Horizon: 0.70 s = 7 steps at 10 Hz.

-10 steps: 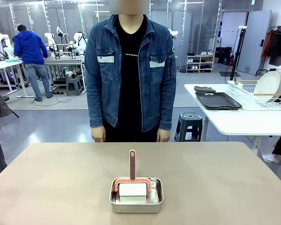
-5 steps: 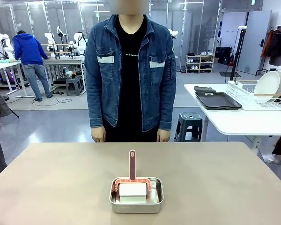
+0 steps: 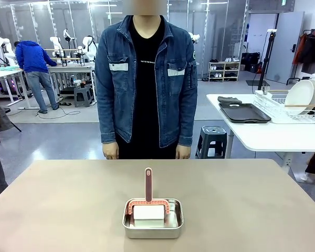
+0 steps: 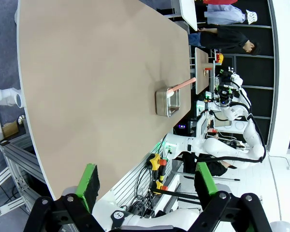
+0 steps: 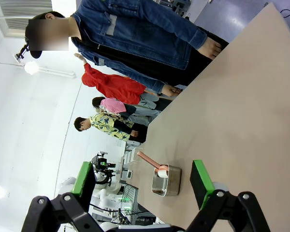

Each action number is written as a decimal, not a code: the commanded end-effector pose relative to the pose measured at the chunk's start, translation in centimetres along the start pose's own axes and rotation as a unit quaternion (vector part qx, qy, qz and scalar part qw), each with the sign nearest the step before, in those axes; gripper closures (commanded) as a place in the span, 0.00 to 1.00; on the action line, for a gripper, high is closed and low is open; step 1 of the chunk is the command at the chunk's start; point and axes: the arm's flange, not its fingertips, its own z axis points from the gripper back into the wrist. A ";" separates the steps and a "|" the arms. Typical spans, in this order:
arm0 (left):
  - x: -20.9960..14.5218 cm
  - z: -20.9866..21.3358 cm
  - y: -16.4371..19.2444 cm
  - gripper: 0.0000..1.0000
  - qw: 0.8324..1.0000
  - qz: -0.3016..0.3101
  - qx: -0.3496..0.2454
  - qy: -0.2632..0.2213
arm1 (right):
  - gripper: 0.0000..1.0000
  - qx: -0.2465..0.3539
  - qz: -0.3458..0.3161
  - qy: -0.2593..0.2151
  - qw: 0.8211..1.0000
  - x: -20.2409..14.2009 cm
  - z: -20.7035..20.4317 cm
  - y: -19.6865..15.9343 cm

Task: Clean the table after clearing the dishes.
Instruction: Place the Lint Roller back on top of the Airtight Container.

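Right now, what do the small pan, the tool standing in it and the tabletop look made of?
The pan looks like steel, brushed to a dull shine: grey walls with soft reflections. The tool's handle seems plastic or silicone, matte reddish-brown; the white block under it may be sponge or foam, hard to tell. The table has a plain matte beige top, likely laminate, with no visible grain.

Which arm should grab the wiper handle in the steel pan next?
Near even, slight lean right: steel pan sits centred; both grippers, left and right, hang open.
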 end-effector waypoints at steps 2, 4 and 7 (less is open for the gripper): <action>-0.6 -0.2 -0.3 0.00 1.000 0.007 0.011 -0.003 | 0.00 0.005 0.002 -0.002 1.000 0.1 -0.1 0.3; -0.6 -0.2 -0.3 0.00 1.000 0.007 0.011 -0.003 | 0.00 0.005 0.002 -0.002 1.000 0.1 -0.1 0.3; -0.6 -0.2 -0.3 0.00 1.000 0.007 0.011 -0.003 | 0.00 0.005 0.002 -0.002 1.000 0.1 -0.1 0.3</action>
